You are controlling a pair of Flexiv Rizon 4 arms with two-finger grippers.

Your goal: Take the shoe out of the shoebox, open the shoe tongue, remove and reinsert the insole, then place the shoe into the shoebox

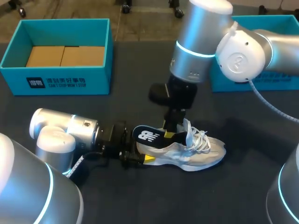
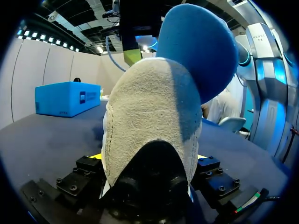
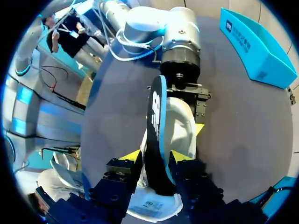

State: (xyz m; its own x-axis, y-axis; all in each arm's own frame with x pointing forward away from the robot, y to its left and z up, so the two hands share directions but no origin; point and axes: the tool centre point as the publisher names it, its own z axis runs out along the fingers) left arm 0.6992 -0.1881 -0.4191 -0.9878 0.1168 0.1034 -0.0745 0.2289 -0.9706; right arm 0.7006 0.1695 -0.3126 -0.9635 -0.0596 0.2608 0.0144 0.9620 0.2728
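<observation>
A dark tabletop (image 1: 140,196) carries a second teal box (image 1: 280,80) at its far right, while two brown cardboard pieces (image 1: 65,56) lie side by side, touching, at far left.

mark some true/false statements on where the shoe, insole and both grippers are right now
1. The shoe lies on the table, outside both boxes. True.
2. The left gripper is open and clear of the shoe. False: it is shut on the shoe's heel.
3. The right gripper holds the insole between its fingers. True.
4. The insole lies flat inside the shoe. False: it sticks up, partly out of the shoe's opening.
5. The left shoebox holds a second shoe. False: only brown cardboard shows in it.
</observation>
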